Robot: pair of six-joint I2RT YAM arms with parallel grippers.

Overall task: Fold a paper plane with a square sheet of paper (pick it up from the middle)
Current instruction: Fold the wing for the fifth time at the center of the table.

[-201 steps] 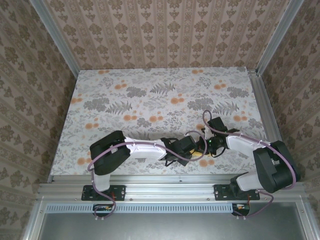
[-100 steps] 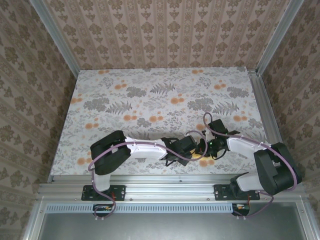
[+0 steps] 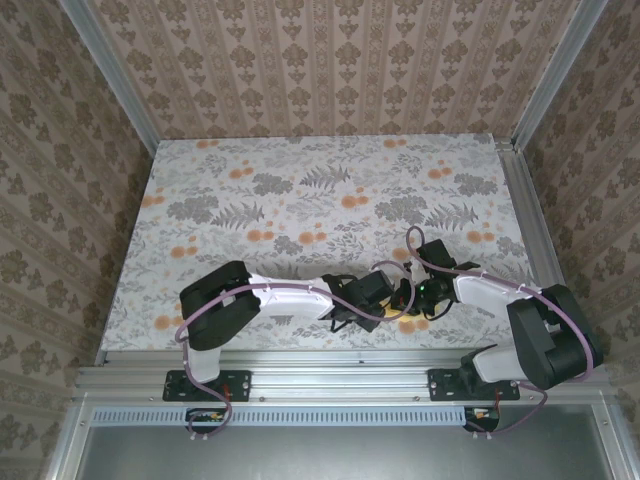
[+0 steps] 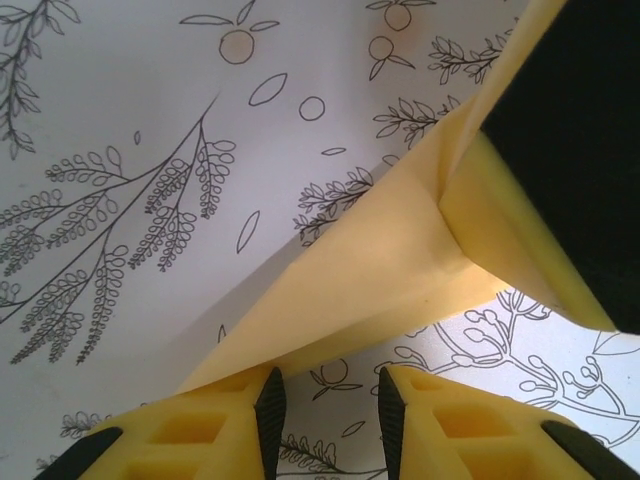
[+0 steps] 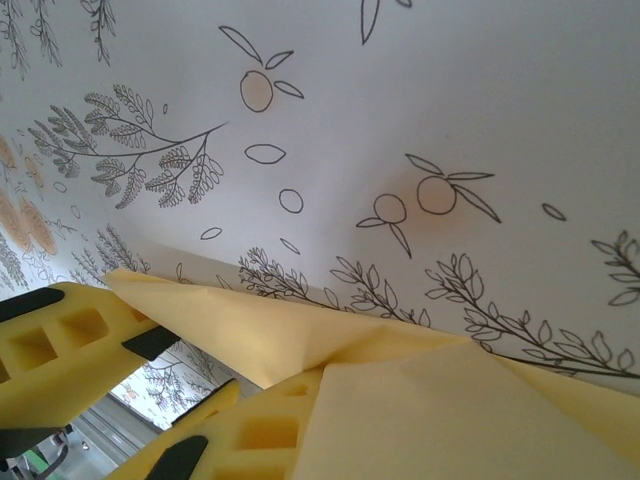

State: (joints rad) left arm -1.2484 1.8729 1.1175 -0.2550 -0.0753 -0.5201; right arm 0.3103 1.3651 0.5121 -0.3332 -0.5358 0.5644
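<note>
Gap between the left fingers [image 4: 215,435] shows bare desk [image 4: 120,80] and nothing pinched: they stand released, pads apart. The paper [image 4: 370,280] lies just past their tips at 12 o'clock. Its lower edge crosses right above the gap, and its pointed corner ends at the tip of the 9 o'clock finger, touching or nearly so; I cannot tell which. From that corner the sheet's long axis runs toward 1 o'clock, lifted off the desk and creased. It ends in the right fingers [image 4: 510,240], which are clenched on it at 2 o'clock. In the right wrist view the paper lies in overlapping layers, so it reads as part-folded, not yet a dart.

From above, the paper is a small yellow patch between the two wrists, close to the desk's 6 o'clock edge and a little toward 3 o'clock from centre. The left arm [image 3: 290,298] lies low along that edge, reaching toward 3 o'clock. The right arm [image 3: 490,288] bends at its elbow and reaches toward 9 o'clock, so the wrists nearly meet.

The right holds; the left is free and just beside the loose corner. The coming move likely turns on a short advance toward 12 o'clock to bring the edge into the gap. Closing from here would probably catch nothing.
</note>
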